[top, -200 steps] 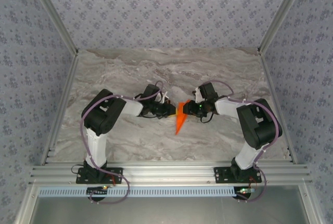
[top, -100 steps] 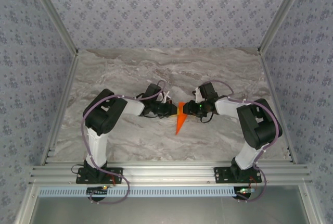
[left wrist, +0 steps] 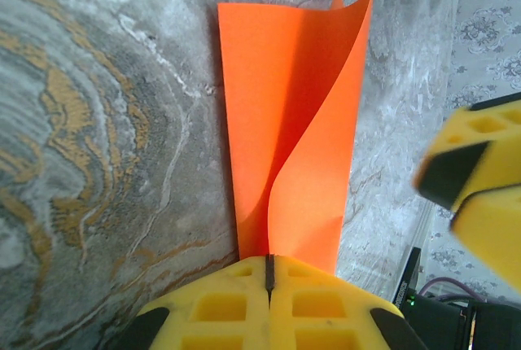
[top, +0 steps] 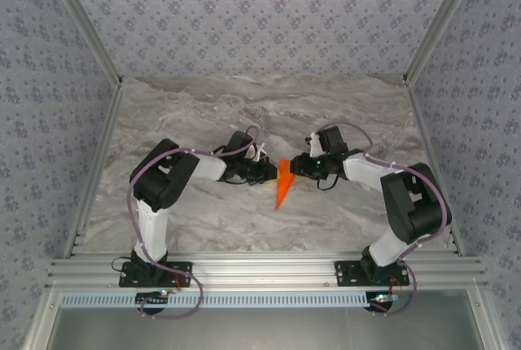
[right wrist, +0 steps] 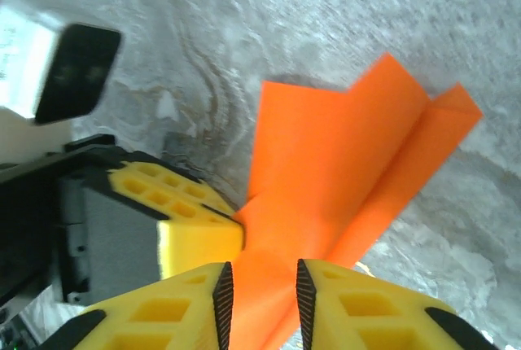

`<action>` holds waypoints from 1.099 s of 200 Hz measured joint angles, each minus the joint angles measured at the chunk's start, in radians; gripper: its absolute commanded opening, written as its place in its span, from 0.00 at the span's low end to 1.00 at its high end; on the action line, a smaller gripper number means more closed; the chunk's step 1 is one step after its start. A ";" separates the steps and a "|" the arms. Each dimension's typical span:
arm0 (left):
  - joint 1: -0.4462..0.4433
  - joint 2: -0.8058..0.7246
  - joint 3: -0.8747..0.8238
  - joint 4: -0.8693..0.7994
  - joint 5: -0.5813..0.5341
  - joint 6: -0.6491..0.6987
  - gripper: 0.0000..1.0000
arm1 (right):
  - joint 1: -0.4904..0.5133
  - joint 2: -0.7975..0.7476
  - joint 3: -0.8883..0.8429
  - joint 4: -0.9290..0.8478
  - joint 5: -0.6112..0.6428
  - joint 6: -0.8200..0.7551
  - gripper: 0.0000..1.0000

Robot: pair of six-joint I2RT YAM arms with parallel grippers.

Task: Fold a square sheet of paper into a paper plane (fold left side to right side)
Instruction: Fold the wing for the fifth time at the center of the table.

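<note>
Right claw (right wrist: 260, 289) lifted off the paper plane (top: 282, 191) on the marbled table (top: 203, 106)

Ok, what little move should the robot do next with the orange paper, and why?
Probably close the right tool above the orange paper. Its jaws stand apart with the paper below them, and the left tool is shut on the paper close beside it, holding it steady.
</note>
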 measured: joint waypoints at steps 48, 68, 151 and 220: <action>0.000 0.002 0.006 -0.011 0.000 0.005 0.00 | 0.006 0.068 0.004 0.076 -0.048 0.031 0.09; 0.000 0.002 0.006 -0.012 0.000 0.011 0.00 | 0.012 0.105 0.015 0.076 -0.048 0.030 0.09; 0.000 0.006 0.023 -0.042 0.003 0.024 0.00 | 0.030 0.159 0.065 0.016 -0.017 -0.008 0.09; -0.002 0.013 0.037 -0.064 0.011 0.031 0.00 | 0.030 0.179 0.065 -0.006 0.006 -0.024 0.09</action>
